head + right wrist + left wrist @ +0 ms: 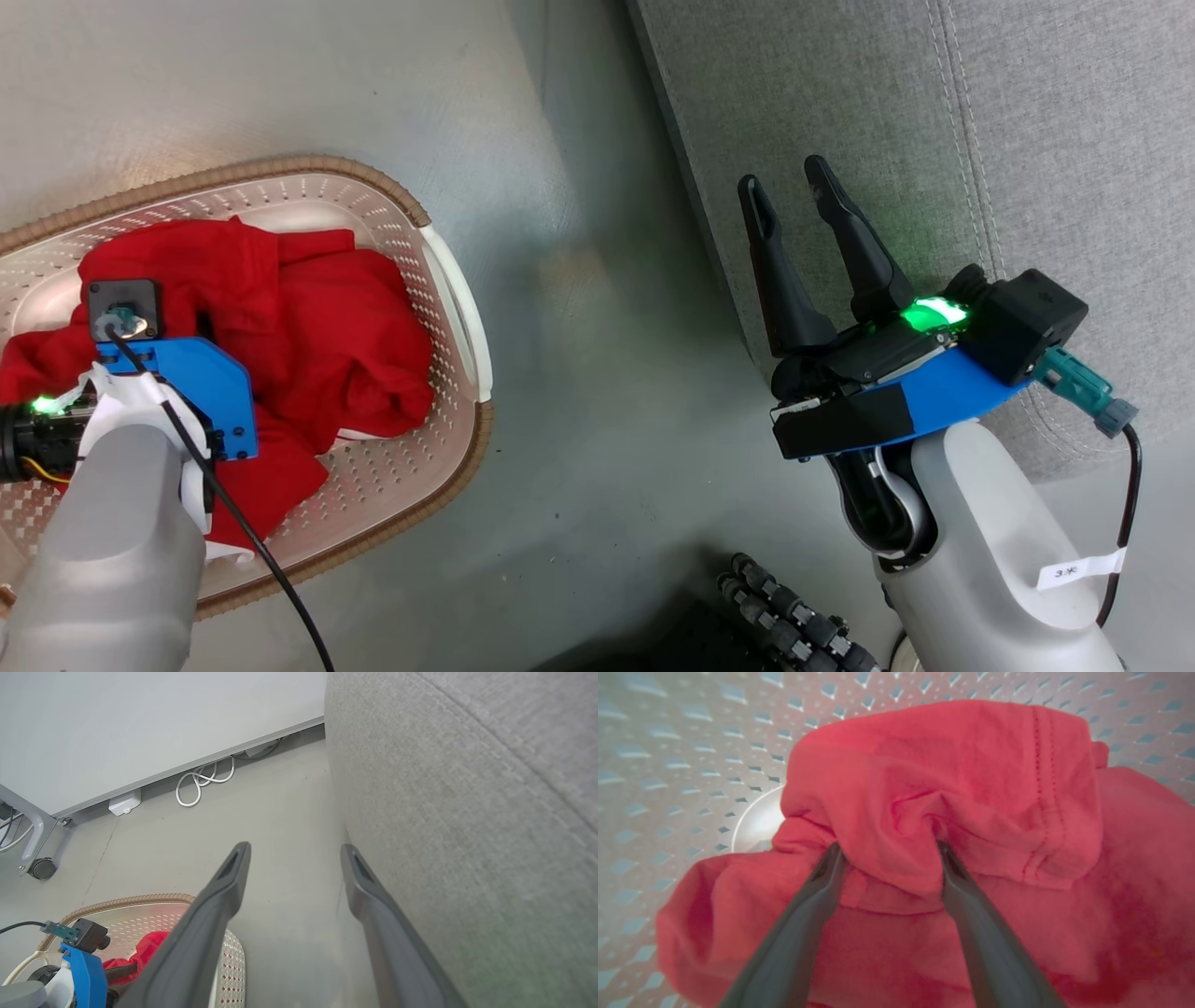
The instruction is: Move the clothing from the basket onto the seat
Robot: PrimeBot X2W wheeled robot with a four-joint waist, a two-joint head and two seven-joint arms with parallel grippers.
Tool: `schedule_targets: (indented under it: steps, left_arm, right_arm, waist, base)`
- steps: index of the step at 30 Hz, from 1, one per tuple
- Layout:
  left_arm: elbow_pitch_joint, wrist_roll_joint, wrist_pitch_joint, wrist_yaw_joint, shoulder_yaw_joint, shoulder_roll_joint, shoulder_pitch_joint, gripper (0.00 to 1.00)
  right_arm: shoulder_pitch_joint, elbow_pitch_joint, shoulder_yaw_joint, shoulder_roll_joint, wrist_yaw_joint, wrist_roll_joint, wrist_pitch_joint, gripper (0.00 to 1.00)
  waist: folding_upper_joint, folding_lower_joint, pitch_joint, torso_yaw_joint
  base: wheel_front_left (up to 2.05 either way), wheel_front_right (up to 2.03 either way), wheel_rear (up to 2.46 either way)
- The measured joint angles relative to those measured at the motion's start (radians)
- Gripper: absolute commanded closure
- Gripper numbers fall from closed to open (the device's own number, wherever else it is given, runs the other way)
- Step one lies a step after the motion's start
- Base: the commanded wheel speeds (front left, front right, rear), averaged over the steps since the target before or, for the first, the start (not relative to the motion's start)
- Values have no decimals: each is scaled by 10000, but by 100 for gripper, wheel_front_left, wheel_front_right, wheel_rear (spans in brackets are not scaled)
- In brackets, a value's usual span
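The red clothing [327, 317] lies bunched in the cream basket [308, 166] on the floor at the left. My left arm reaches down into the basket, its wrist hiding the fingers in the head view. In the left wrist view my left gripper [887, 847] is open, its tips pressed into the clothing [948, 774] with a raised fold between them, above the perforated basket [668, 765] floor. My right gripper [784, 182] is open and empty beside the grey seat [934, 140]. The right wrist view shows the right gripper [294, 849] next to the seat [467, 812].
Grey floor lies between basket and seat. A black ribbed part [794, 616] of my base sits at the bottom. A white panel, coiled white cables [201, 781] and a caster wheel [42, 868] lie beyond the basket [140, 900].
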Motion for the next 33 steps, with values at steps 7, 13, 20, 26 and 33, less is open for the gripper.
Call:
schedule_targets:
  steps: [7, 13, 20, 26, 33]
  left_arm:
    - [-130, -290, 301, -104, 69, 52, 69, 41]
    - [-374, -353, 489, -249, -4, 94, 130, 100]
    - [-330, -472, 593, -274, -46, 150, 100, 100]
    - [-169, -569, 606, -293, -96, 151, -21, 100]
    - [184, -662, 343, -430, -224, -65, -105, 100]
  right_arm:
    - [-4, -61, -36, 0, 0, 33, 0, 0]
    - [-3, -61, -111, 0, 0, -12, 0, 0]
    - [-6, -84, -86, 0, 0, -12, 0, 0]
    - [-18, -73, -69, 0, 0, -13, 0, 0]
    - [-79, 127, -69, 2, 0, -278, 0, 0]
  waist:
    - [0, 0, 103, -41]
    - [0, 0, 99, -10]
    - [0, 0, 119, -46]
    - [0, 0, 112, -44]
    - [0, 0, -260, 98]
  base:
    - [0, 0, 0]
    - [0, 0, 0]
    - [0, 0, 0]
    - [0, 0, 0]
    - [0, 0, 0]
